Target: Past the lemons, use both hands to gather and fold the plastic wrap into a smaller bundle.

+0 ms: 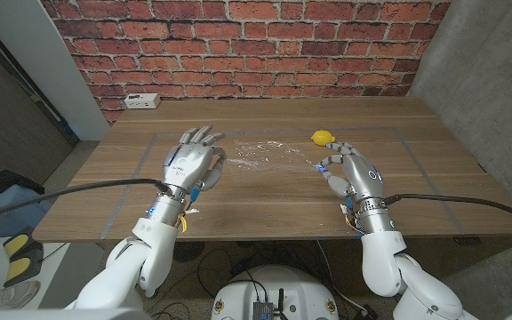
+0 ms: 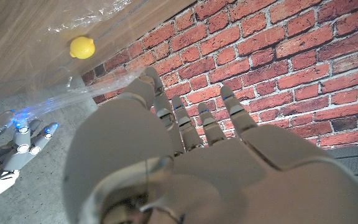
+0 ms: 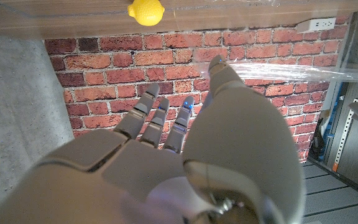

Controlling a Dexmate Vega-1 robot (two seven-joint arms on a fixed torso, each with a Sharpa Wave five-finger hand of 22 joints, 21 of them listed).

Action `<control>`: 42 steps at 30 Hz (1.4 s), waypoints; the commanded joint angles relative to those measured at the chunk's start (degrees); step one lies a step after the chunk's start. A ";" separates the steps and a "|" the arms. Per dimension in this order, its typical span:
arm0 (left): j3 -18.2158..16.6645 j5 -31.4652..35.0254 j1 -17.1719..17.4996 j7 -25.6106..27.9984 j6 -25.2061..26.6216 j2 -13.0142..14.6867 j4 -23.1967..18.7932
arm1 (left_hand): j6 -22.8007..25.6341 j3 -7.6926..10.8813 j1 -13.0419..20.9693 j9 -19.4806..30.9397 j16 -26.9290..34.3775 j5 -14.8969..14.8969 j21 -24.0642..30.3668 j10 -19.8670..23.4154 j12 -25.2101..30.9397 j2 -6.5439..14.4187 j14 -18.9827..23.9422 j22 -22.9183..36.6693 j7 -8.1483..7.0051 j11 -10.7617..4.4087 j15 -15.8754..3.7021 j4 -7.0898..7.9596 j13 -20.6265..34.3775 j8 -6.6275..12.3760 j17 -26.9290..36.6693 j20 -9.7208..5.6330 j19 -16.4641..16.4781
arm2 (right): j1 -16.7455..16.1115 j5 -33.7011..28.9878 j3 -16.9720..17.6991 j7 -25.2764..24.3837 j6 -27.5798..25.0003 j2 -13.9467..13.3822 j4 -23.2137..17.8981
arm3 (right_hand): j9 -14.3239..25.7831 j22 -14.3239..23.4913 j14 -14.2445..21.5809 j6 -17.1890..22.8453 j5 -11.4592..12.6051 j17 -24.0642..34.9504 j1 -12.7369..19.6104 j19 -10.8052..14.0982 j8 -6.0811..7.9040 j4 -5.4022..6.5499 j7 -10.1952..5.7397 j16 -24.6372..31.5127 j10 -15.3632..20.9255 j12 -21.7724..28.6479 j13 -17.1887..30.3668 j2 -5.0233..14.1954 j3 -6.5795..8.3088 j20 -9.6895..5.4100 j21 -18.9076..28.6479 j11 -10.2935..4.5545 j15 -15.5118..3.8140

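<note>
Left hand [image 1: 191, 160] and right hand [image 1: 352, 171] raised, flanking plastic wrap [image 1: 260, 153], fingers spread

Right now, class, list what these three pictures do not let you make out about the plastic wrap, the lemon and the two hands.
- Plastic wrap: edges too faint in the head view.
- Left hand and right hand: backs hide whether they touch the wrap.
- Lemon: too small to show surface detail.
</note>
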 commanded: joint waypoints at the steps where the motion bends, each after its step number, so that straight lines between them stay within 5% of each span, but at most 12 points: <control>1: -1.08 -0.51 -2.26 -1.67 -1.69 -0.79 1.46 | 2.27 0.58 0.22 10.14 -0.10 -0.15 0.12 0.27 0.04 -0.26 -0.25 0.19 2.17 -0.09 -1.81 -0.06 0.14 7.80 0.08 0.15 -0.19 | 2.47 0.64 1.35 2.10 2.36 -0.20 1.63 | 0.28 0.13 -0.23 0.41 0.19 0.24 0.31 0.09 0.19 0.08 0.08 0.28 0.26 -0.08 0.25 0.25 -0.15 0.33 -0.06 -0.39 -6.92; 42: 2.38 -0.01 -13.24 -3.59 -1.31 -2.79 7.61 | 2.14 0.73 0.10 10.43 0.04 -0.18 0.48 0.48 0.08 -0.24 -0.09 0.19 2.25 -0.18 -2.14 0.04 0.21 7.77 0.03 0.13 0.07 | 15.11 4.04 1.21 8.20 9.30 0.35 9.83 | 0.23 0.12 -0.01 0.35 0.22 0.23 0.49 0.18 0.02 0.01 0.14 0.34 0.55 -0.41 0.30 0.52 -0.80 0.18 -0.16 -0.54 -7.08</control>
